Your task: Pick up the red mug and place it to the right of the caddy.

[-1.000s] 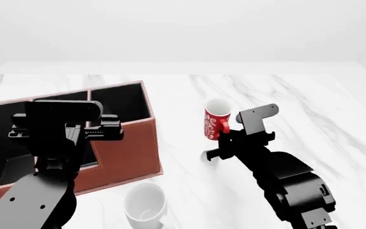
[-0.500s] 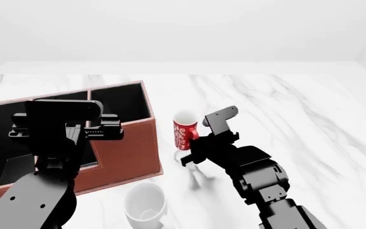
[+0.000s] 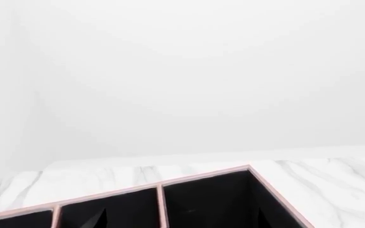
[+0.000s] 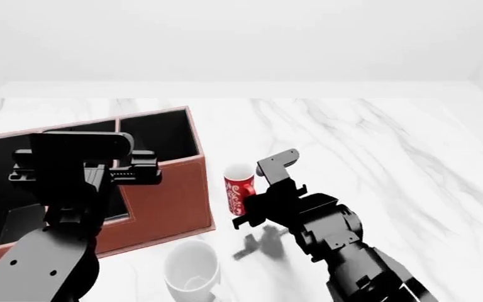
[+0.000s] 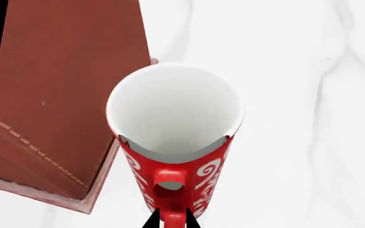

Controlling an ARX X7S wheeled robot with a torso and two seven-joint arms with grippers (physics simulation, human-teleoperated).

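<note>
The red mug (image 4: pixel 238 191) with white swirls hangs upright just right of the caddy's (image 4: pixel 183 189) front right corner. It is a little above the table, with its shadow below it. My right gripper (image 4: pixel 255 202) is shut on the mug's red handle. In the right wrist view the gripper (image 5: pixel 169 221) pinches the handle, the mug's white inside (image 5: pixel 175 118) faces up, and the caddy's brown wall (image 5: pixel 62 90) stands close beside it. My left gripper (image 4: pixel 133 171) hovers open and empty over the caddy's black compartments (image 3: pixel 201 204).
A larger plain white mug (image 4: pixel 191 272) stands in front of the caddy near the table's front edge, left of my right arm. The white marble table (image 4: pixel 376 145) stretches to the right and to the back.
My right gripper has carried the red mug leftward and nearer, from mid-table to just beside the caddy's right wall. The left arm has not moved.
</note>
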